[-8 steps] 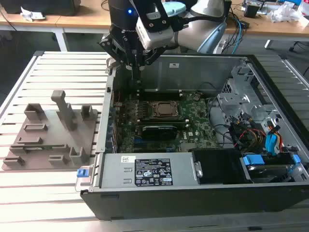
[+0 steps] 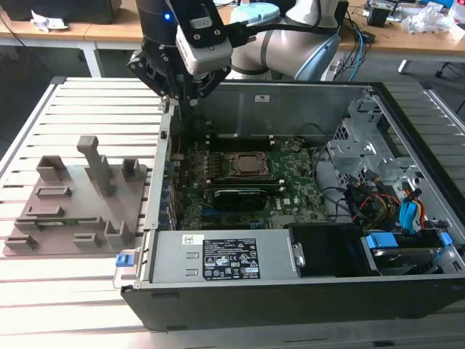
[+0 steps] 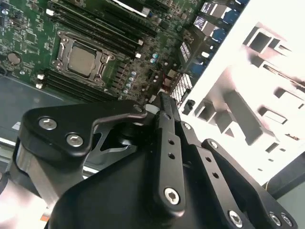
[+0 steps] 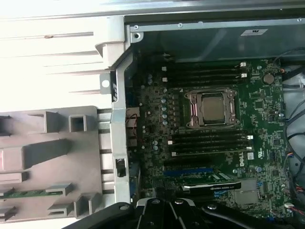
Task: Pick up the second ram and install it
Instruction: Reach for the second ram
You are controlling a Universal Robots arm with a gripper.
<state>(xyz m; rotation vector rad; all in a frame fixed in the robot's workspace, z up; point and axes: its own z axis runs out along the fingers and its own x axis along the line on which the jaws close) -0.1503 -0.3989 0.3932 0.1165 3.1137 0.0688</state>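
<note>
The second ram (image 4: pixel 28 193) is a thin green stick lying in a slot of the grey holder tray (image 2: pixel 80 211), outside the computer case on the exterior view's left; it shows there as a green sliver (image 2: pixel 52 222). My gripper (image 2: pixel 190 98) hangs over the case's left wall near the back corner, well above the tray and apart from the stick. Its fingers (image 3: pixel 167 138) stand close together with nothing between them. In the first wrist view the gripper (image 4: pixel 164 206) points down at the motherboard's near edge. Dark memory slots (image 4: pixel 209 143) flank the CPU socket (image 4: pixel 212 107).
The open case (image 2: pixel 290 91) holds the green motherboard (image 2: pixel 290 182), a power supply (image 2: pixel 225 258) along the front, and drive bays with cables (image 2: pixel 392 203) on the exterior view's right. The tray has upright posts (image 2: pixel 94 163). Everything rests on a slatted table (image 2: pixel 80 94).
</note>
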